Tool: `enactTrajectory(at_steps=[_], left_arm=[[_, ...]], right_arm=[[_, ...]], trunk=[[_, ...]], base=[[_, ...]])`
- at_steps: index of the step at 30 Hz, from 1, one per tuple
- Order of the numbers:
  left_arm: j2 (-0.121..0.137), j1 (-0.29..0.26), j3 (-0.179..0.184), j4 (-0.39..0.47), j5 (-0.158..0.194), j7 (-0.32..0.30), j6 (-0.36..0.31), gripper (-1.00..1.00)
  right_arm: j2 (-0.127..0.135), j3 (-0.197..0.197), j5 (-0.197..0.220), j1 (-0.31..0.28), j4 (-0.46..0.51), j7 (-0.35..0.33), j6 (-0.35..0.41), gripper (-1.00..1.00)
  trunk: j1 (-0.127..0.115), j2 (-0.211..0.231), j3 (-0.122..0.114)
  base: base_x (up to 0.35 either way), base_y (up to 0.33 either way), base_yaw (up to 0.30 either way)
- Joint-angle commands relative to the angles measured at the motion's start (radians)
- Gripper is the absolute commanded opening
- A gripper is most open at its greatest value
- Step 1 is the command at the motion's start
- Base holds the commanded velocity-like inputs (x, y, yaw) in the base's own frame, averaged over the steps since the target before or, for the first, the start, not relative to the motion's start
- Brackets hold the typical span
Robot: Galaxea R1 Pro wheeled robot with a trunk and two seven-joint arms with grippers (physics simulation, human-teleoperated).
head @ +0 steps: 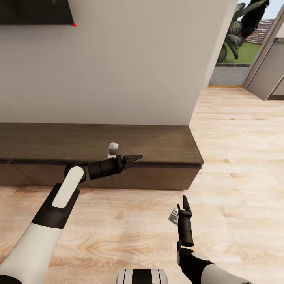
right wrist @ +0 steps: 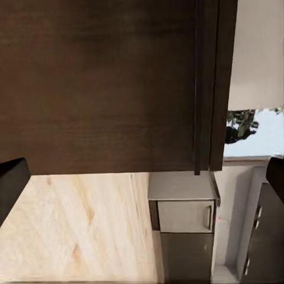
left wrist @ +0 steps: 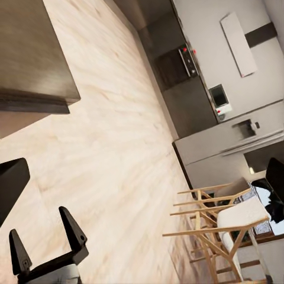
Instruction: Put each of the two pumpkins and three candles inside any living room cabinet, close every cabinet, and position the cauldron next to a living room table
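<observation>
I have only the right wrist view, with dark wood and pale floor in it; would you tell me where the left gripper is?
Observer: In the head view, the left gripper is at the front top edge of the cabinet, toward its right end, open and holding nothing.
Operator: Thank you. How does my right gripper look from outside?
Observer: The left wrist view shows the right gripper over the floor, its two fingers apart with nothing between them.
Operator: And what lies beyond the cabinet's right end?
Observer: In the head view, the floor runs on to an opening with green plants outside.
</observation>
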State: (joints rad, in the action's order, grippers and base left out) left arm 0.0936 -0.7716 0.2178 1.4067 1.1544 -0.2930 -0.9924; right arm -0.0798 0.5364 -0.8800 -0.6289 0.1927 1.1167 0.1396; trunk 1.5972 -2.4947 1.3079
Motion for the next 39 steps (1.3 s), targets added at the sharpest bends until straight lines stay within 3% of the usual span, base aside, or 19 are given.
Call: enactTrajectory(at_steps=[1, 11, 18, 23, 39], left_arm=[[0.000, 0.000, 0.000, 0.000, 0.001, 0.000, 0.000, 1.00], [0.001, 0.000, -0.002, 0.001, 0.001, 0.000, 0.000, 1.00], [0.000, 0.000, 0.000, 0.001, 0.001, 0.000, 0.000, 1.00], [0.000, 0.000, -0.001, 0.001, 0.001, 0.000, 0.000, 1.00], [-0.001, 0.000, -0.002, 0.000, 0.001, 0.000, 0.001, 1.00]], right_arm=[[0.000, -0.001, 0.000, 0.000, 0.001, 0.001, 0.000, 1.00], [0.000, -0.006, 0.001, -0.003, 0.029, 0.005, 0.000, 1.00], [-0.001, -0.003, -0.005, -0.003, 0.021, 0.080, -0.002, 1.00], [-0.002, 0.001, -0.015, -0.003, 0.015, 0.079, -0.004, 1.00], [-0.001, 0.006, -0.022, 0.000, -0.009, 0.074, -0.008, 1.00]], trunk=[[0.003, -0.005, 0.003], [0.003, -0.005, 0.003], [0.003, -0.005, 0.003], [0.003, -0.005, 0.003], [0.003, -0.005, 0.003]], base=[[0.000, 0.000, 0.000], [0.054, 0.000, 0.000], [0.321, 0.000, 0.000], [0.263, 0.000, 0.000], [0.032, 0.000, 0.000]])
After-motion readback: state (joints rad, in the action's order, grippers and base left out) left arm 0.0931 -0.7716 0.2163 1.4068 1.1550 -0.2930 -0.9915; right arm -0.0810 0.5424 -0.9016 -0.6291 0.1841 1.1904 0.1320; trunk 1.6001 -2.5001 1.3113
